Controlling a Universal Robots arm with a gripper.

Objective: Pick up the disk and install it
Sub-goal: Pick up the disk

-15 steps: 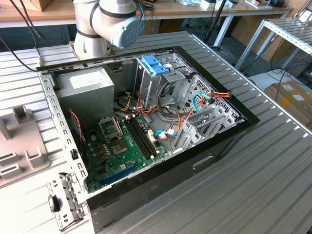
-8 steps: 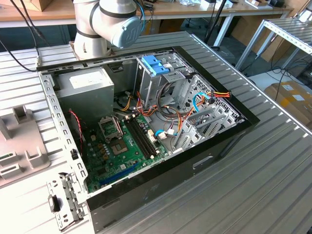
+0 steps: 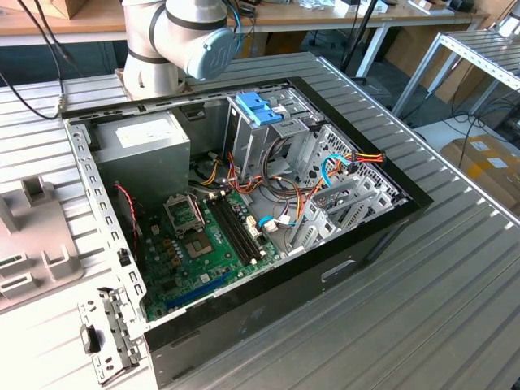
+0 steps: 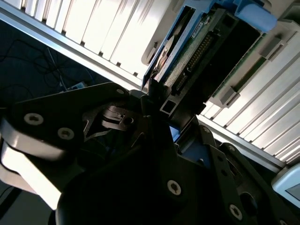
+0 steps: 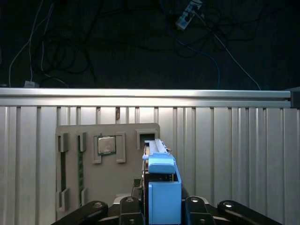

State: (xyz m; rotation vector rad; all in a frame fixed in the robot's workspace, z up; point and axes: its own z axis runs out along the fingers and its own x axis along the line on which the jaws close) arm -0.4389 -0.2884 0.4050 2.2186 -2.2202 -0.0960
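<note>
The jaws are clamped on the disk (image 5: pixel 161 185), held end-on over the grey parts tray (image 5: pixel 108 183) on the ribbed counter (image 5: pixel 234 154); whether its far end touches the tray I cannot tell. Pick-up step, I judge; installing calls for squaring it to the drive cage (image 3: pixel 244 140).

— What sits mid-frame in the exterior view?
— An open computer case (image 3: pixel 325 280) on a ribbed table (image 3: pixel 455 325), with a green motherboard (image 3: pixel 191 252) inside and a grey power supply (image 3: pixel 150 146) at its upper left.
— Far left?
— A grey slotted tray (image 3: pixel 32 236).
</note>
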